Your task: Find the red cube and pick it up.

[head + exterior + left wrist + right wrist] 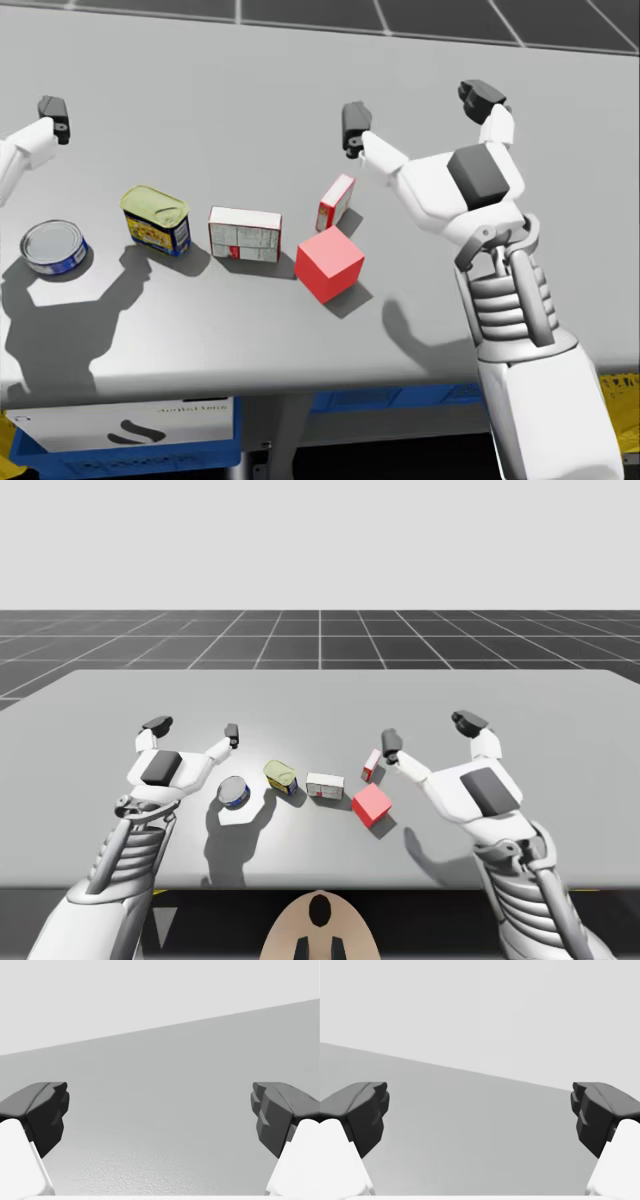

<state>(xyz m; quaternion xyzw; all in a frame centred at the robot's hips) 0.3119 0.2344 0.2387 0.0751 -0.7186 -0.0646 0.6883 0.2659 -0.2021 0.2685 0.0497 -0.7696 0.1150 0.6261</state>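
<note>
The red cube (328, 263) sits near the bench's (520, 695) front edge, a little right of its middle. It ends a row made up of a flat blue can (53, 246), a yellow tin (157, 220) and a white box (244, 233). A small white-and-red box (336, 202) stands just behind it.

Both sets of jaws are released and spread wide. The right jaws hover above the bench behind and to the right of the cube, and the left jaws hover near the blue can.

The right arm (500, 290) looks the better choice. The jaws need to come toward the front edge and tip downward until the cube shows between the fingertips (362, 1110). The cube lies skewed to the bench's edge, so the wrist should turn to meet two opposite flat faces. The descent must stay clear of both nearby boxes, and the jaws should clench at mid-height.
</note>
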